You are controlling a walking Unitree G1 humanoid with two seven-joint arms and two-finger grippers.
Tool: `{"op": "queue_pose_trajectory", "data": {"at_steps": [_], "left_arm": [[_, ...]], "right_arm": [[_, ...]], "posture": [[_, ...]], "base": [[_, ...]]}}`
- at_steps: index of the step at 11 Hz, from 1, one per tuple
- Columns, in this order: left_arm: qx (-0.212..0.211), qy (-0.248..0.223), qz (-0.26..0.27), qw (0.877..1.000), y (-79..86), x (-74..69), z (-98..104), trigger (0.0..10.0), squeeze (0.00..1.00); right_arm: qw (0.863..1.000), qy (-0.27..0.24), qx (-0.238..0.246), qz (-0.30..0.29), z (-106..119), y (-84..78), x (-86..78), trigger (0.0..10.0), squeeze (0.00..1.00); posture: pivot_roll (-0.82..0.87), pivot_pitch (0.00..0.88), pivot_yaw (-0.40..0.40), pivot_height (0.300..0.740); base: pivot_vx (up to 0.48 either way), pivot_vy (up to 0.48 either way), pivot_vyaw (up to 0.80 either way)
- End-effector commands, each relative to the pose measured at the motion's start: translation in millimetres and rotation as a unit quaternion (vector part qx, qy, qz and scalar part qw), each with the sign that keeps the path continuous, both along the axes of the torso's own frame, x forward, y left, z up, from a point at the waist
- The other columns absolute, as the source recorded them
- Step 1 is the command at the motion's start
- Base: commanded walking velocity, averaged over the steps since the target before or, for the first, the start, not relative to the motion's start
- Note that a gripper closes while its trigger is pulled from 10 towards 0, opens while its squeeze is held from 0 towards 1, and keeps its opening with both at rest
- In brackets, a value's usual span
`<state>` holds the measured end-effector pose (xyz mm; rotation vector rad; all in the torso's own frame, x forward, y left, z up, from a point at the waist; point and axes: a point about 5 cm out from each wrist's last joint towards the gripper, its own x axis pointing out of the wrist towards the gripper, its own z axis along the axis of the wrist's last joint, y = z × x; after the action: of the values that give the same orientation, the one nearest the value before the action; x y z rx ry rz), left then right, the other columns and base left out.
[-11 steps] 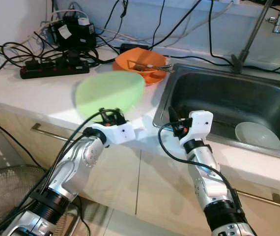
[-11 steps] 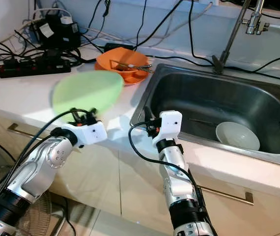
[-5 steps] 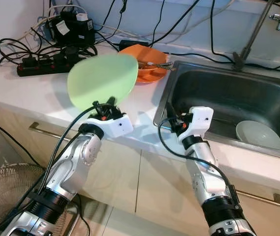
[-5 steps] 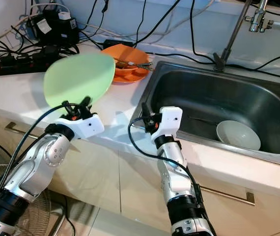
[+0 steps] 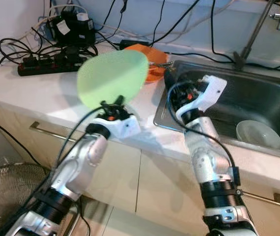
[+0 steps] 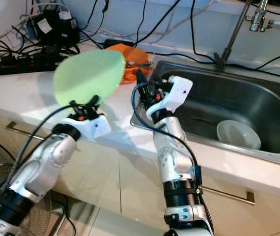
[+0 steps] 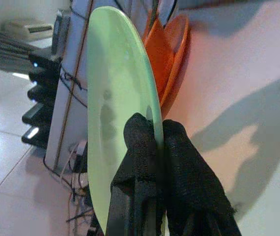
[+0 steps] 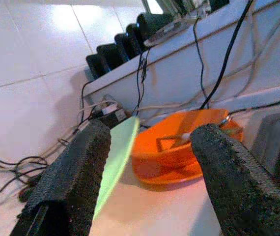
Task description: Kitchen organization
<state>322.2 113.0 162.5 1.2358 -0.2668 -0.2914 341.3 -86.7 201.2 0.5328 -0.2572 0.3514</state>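
Left gripper [image 7: 152,142], fingers pinched on the rim of the pale green round plate [image 5: 113,77], holds it nearly upright above the white countertop [image 5: 37,96], closer to the orange plastic bowl [image 5: 152,66] than half a second ago. Right gripper [image 8: 150,162], fingers spread wide, has risen from the front edge of the stainless steel sink [image 5: 248,98] and now points toward the orange bowl. A white bowl [image 5: 259,134] lies in the sink.

Right gripper's approach to orange bowl [image 8: 179,147] clear; sink [image 5: 258,105] open.
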Motion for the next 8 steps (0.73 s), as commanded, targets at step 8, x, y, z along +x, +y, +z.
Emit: {"op": "queue_pose_trajectory", "data": {"at_steps": [8], "left_arm": [[0.003, -0.074, -0.113, 0.991, -43.8, -6.9, 32, 10.0, 0.00]], "right_arm": [[1.000, 0.011, -0.012, 0.007, 12, 4.1, -0.1, 10.0, 0.00]], "posture": [[0.22, 0.001, -0.029, 0.740]], "base": [[0.000, 0.000, 0.00]]}}
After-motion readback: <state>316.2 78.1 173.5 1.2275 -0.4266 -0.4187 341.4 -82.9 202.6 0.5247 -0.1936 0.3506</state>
